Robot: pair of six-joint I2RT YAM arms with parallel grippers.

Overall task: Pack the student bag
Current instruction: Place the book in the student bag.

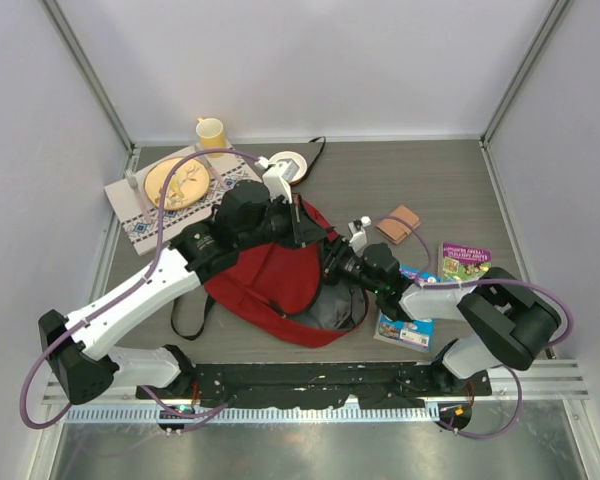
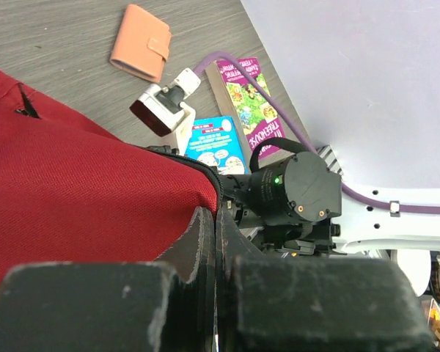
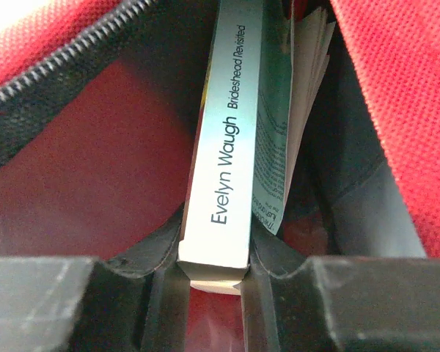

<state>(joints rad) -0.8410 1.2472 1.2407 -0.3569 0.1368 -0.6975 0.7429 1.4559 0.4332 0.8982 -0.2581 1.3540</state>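
While the right hand (image 3: 214,273) is closed partway on the narrow spine of a paperback book (image 3: 231,147) lettered "Evelyn Waugh, Brideshead Revisited", the book stands inside the mouth of the student bag (image 1: 265,290). It sits between coarse red weave and a black toothed zip (image 3: 51,70), with its pale page edges fanned slightly. The bag lies slumped in the middle of the grey wood-grain table (image 1: 430,180), its black straps trailing off its left side. The left hand (image 2: 214,220) has its blocky, scuffed black fingers pressed flat together at the bag's zip-edged rim. Whether fabric is pinched between them cannot be told. To the right of the bag lie a soft tan wallet (image 2: 140,42) with a tab closure, a glossy purple picture book (image 2: 251,103) and a blue booklet (image 2: 215,144).
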